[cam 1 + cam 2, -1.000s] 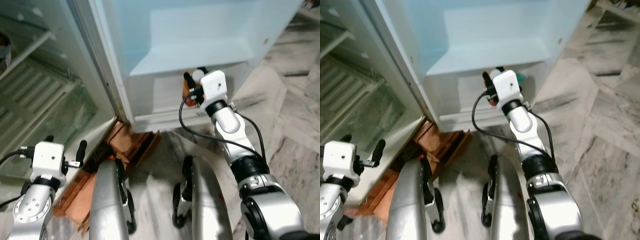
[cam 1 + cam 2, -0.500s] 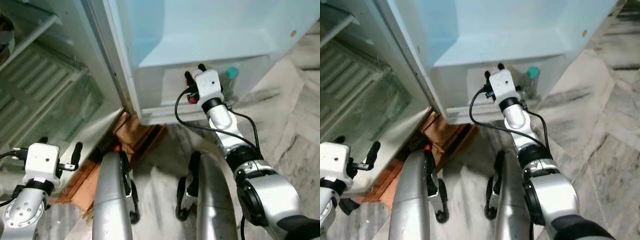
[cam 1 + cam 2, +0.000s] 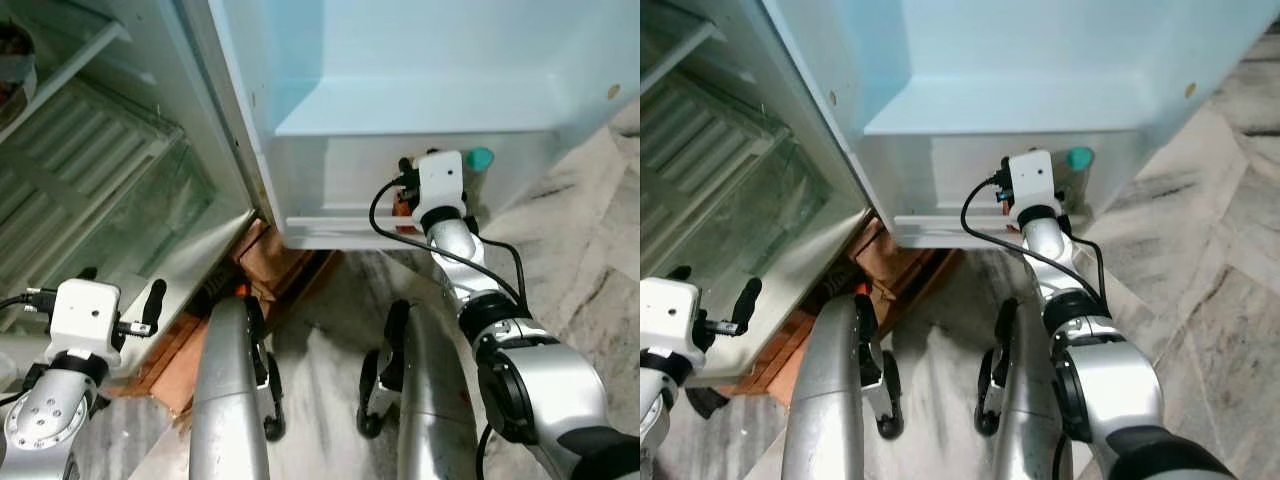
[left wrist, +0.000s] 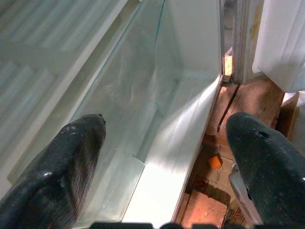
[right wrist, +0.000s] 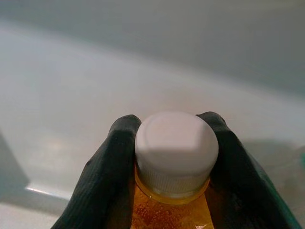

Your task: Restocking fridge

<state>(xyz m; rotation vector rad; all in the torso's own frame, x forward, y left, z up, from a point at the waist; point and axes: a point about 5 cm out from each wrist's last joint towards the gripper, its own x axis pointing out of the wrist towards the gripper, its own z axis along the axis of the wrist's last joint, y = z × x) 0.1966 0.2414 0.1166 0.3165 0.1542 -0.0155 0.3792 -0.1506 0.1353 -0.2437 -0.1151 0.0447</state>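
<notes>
**Fridge door bin, lowest tier: one bottle in hand**

Item 1. Right tool: we log it clenched on an orange-drink bottle, one black finger on either side of the neck just under the white screw cap. From the head camera we see the right arm stretched forward, its white wrist block at the front of the lowest door bin of the open fridge door, with a sliver of orange beside the block.

Item 2. Teal-capped bottle: we note it standing in the same bin, just beside the right wrist on the robot's right.

Item 3. Left tool: released, fingers spread wide and grasping nothing. We place it low on the robot's left, before the fridge cabinet, facing a clear glass-fronted drawer.

Item 4. Brown cardboard box: on the floor at the fridge's foot, between cabinet and door.

Item 5. Marble floor: grey-veined, beneath the robot's two silver legs.
</notes>
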